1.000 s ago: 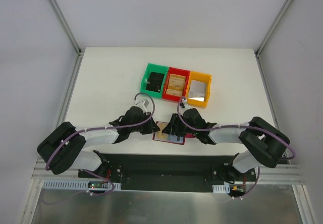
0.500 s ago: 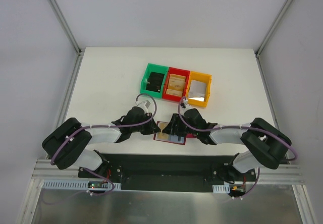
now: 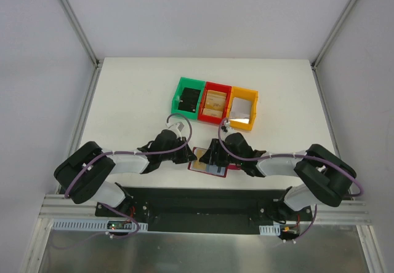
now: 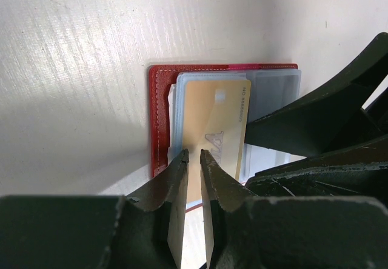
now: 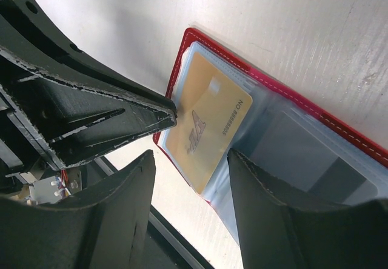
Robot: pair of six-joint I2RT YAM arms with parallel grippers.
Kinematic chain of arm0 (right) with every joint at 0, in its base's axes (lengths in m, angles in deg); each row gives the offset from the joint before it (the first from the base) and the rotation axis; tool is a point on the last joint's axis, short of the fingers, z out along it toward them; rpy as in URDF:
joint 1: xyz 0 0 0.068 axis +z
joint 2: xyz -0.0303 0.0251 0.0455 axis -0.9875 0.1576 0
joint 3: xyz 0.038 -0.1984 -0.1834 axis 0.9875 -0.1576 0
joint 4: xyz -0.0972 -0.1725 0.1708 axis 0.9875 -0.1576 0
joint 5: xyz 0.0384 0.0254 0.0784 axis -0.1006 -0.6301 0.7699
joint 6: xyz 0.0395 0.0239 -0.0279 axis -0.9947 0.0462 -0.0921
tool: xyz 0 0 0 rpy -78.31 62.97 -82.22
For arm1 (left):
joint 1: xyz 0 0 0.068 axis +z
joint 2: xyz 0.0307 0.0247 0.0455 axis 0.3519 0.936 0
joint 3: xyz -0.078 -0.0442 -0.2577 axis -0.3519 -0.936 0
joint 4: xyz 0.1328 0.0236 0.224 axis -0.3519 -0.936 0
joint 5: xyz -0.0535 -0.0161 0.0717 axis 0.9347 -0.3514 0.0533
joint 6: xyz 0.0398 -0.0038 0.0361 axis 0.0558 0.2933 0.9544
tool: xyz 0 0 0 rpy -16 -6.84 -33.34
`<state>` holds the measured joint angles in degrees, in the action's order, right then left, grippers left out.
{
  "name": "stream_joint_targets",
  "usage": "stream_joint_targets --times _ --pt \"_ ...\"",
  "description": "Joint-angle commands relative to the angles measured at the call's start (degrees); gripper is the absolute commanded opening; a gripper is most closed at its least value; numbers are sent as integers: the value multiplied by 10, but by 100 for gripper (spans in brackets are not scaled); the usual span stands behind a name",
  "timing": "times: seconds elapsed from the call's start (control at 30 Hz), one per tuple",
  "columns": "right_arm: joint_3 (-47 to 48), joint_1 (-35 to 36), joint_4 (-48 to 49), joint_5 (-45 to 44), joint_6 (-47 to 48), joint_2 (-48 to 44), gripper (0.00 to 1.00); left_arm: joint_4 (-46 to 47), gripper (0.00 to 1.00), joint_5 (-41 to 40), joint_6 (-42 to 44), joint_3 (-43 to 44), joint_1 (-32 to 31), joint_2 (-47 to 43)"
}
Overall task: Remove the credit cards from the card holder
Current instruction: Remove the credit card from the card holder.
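The dark red card holder (image 3: 209, 164) lies open on the table near the front edge. It also shows in the left wrist view (image 4: 159, 123) and the right wrist view (image 5: 339, 129). A gold card (image 4: 215, 129) sticks partway out of its clear sleeve, also in the right wrist view (image 5: 206, 129). My left gripper (image 4: 193, 154) is nearly shut, with its tips on the card's near end, not around it. It also shows in the top view (image 3: 188, 156). My right gripper (image 5: 194, 184) is open and straddles the holder from the other side, also in the top view (image 3: 213, 155). A grey-blue panel (image 5: 303, 154) shows beside the card.
Three small bins stand behind the holder: green (image 3: 188, 98), red (image 3: 215, 102) and yellow (image 3: 242, 108). The table's front edge and the black base rail (image 3: 197, 202) are just below the holder. The two grippers' tips are very close together.
The left arm's rear links have shifted slightly toward the middle. Both grippers stay at the card holder, with no clear change in the card.
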<state>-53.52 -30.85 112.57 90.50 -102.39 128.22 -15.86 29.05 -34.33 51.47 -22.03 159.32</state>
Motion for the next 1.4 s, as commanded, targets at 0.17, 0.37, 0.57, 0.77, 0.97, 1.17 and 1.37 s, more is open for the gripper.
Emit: stream_joint_targets --times 0.17,0.37,0.57,0.77,0.97,1.17,1.37 --pt "-11 -3 22 -8 -1 -24 54 -10 14 4 -4 -1 4 17" --pt "-11 -3 39 0 -3 -21 51 2 14 13 -9 -8 4 26" --pt "-11 -3 52 3 -8 -14 47 7 12 20 -11 -9 0 30" --pt "-10 -5 54 5 -10 -10 41 8 10 24 -12 -7 -4 32" --pt "-11 -7 55 8 -12 -8 30 9 9 23 -12 -7 -5 33" --pt "-19 -14 61 10 -19 -12 24 9 9 18 -12 -9 -5 30" --pt "-33 -19 66 10 -23 -21 19 9 7 12 -15 -12 -5 30"
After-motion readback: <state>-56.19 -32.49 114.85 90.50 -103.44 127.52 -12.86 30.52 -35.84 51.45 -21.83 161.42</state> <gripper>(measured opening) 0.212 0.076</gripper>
